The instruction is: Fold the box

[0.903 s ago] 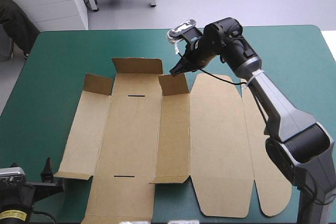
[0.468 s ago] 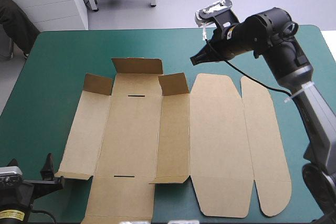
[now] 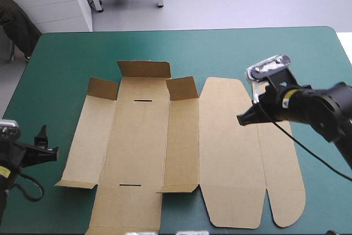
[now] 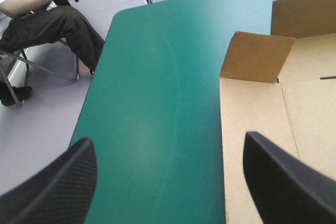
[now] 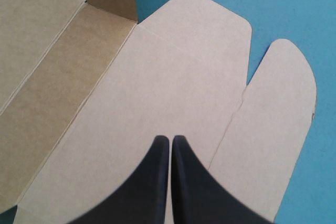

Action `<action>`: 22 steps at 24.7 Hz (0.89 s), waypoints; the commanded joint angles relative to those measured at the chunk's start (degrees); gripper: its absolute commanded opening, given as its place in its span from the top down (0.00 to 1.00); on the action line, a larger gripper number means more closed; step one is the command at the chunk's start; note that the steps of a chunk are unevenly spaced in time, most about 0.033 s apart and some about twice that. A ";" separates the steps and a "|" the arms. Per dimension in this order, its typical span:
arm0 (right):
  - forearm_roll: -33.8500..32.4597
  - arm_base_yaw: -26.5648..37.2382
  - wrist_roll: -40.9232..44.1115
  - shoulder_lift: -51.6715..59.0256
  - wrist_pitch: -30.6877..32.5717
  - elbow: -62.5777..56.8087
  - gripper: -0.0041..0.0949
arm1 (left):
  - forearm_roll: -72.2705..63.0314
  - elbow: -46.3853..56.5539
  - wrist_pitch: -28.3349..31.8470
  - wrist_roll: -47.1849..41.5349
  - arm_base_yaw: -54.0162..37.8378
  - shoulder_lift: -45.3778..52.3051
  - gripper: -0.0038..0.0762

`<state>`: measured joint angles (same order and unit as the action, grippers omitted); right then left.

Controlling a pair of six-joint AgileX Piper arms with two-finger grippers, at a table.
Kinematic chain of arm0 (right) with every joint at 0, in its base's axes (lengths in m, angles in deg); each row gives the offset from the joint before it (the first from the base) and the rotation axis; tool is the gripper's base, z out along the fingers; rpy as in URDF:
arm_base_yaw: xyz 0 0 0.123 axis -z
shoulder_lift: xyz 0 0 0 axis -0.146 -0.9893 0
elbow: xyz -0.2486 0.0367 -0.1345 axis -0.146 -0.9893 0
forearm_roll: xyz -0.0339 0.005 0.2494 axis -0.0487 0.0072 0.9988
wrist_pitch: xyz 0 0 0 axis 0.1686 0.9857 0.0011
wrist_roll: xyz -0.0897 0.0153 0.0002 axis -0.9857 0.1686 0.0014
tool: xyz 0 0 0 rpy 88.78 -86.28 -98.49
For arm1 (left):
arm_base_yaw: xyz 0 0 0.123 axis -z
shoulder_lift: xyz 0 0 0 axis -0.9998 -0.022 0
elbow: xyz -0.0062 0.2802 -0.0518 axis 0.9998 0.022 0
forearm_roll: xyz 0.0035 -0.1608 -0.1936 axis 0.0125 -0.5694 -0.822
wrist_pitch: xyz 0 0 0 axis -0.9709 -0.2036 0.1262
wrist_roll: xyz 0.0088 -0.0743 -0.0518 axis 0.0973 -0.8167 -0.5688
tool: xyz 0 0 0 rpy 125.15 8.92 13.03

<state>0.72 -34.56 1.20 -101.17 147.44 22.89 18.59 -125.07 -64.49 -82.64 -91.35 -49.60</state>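
Observation:
The brown box (image 3: 165,147) lies as a flat cut sheet across the middle of the table. Three short flaps stand raised along its far edge, the middle one (image 3: 144,69) farthest back. My right gripper (image 3: 243,119) hovers shut over the wide rounded lid panel (image 3: 228,147). In the right wrist view its gripper (image 5: 170,140) forms one pointed arch above that panel (image 5: 173,66), holding nothing. My left gripper (image 3: 47,151) stands open over the cover, just left of the box's left panel. In the left wrist view the gripper (image 4: 168,182) is spread wide, with the box (image 4: 262,129) ahead and a raised corner flap (image 4: 257,59) beyond.
A broad strip of teal-green cover (image 3: 247,53) lies between the box and the table's far edge, and a narrower one on the right. The table's left edge (image 4: 94,108) runs close beside my left gripper. The narrow rounded end flap (image 3: 280,163) lies flat at the right.
My right arm left the raised flap at the box's far edge, swung right and came back nearer, now over the lid panel. My left gripper shifted farther along the box's left side.

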 commanded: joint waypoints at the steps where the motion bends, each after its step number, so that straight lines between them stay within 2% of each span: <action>1: -0.74 0.27 0.99 9.21 -3.72 -4.69 0.96 | -1.35 -4.34 4.15 1.46 0.20 -7.26 0.29; 7: -0.74 0.27 3.20 20.43 -3.46 -12.69 0.96 | -0.75 -5.79 7.91 -1.08 -0.28 -15.65 0.30; 11: -1.38 0.27 5.73 26.20 -2.09 -15.81 0.96 | -2.87 -5.79 7.32 -1.82 -4.67 -19.06 0.30; 14: -3.15 0.27 6.93 29.42 -1.83 -18.03 0.96 | -7.32 -5.79 5.15 2.92 -11.22 -21.72 0.32; 16: -5.92 0.27 8.40 32.31 -1.34 -20.97 0.96 | -15.73 -5.66 3.88 6.89 -17.43 -24.63 0.36; 17: -6.54 0.27 8.79 34.21 -0.63 -23.02 0.96 | -23.55 -5.60 2.67 13.08 -20.25 -26.93 0.36; 18: -7.89 0.27 9.70 36.28 -0.55 -25.07 0.96 | -28.98 -5.60 0.32 18.45 -21.69 -29.22 0.36; 20: -8.42 0.27 10.71 39.34 -0.49 -27.83 0.96 | -32.21 -5.60 -3.72 23.59 -22.10 -33.09 0.36; 22: -8.17 0.27 11.41 42.12 -0.39 -29.90 0.96 | -32.23 -5.60 -8.16 23.60 -22.10 -36.76 0.36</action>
<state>-6.50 -34.56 11.84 -60.95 150.12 -6.71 -10.65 -128.86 -70.24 -60.71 -113.21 -84.17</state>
